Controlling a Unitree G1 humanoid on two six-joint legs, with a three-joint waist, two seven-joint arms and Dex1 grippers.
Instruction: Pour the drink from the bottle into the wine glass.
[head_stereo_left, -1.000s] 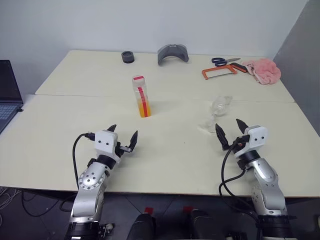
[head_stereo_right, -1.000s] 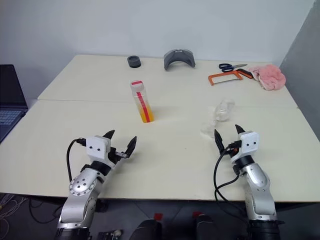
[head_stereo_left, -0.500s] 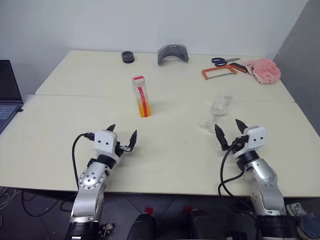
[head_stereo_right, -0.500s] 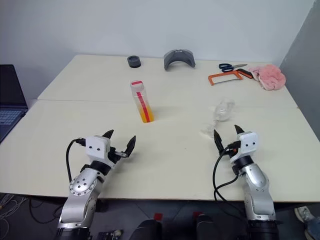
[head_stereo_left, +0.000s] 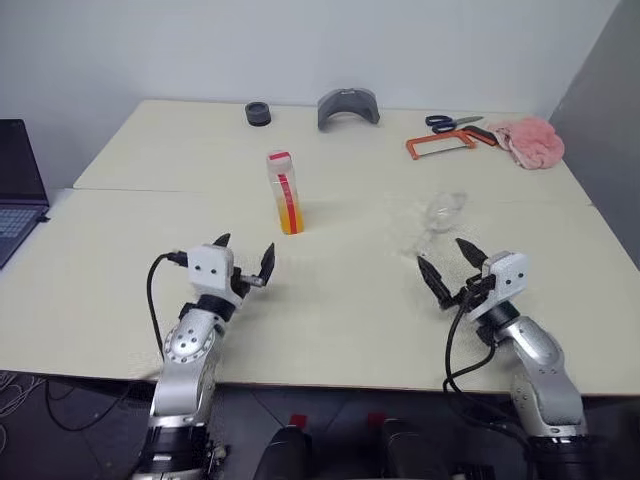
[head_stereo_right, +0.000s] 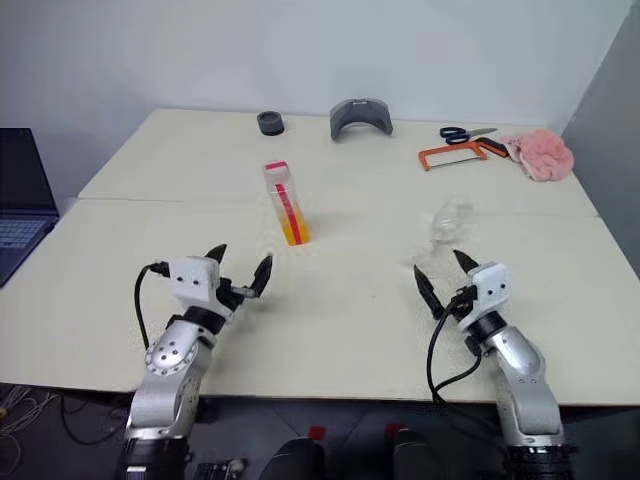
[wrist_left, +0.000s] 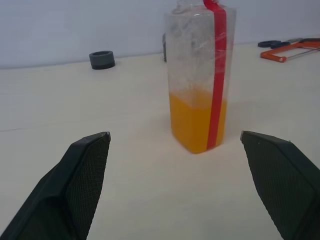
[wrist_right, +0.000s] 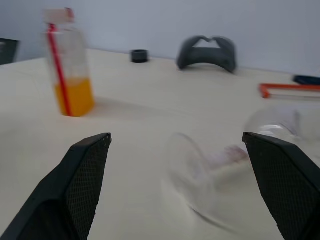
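Laptop sits at the far left edge of the frame, partly cut off. Left claw is in the lower left over the tabletop, fingers spread wide, holding nothing. Bottle stands upright just left of centre, above that claw and apart from it, cap on; the drink fills roughly its lower third. A black ring and a grey curved object lie along the upper edge. Wine glass lies on its side right of centre, foot toward the right claw, which is in the lower right, fully spread and empty, close to the glass but not touching. An orange hacksaw, scissors and a pink cloth occupy the upper right.
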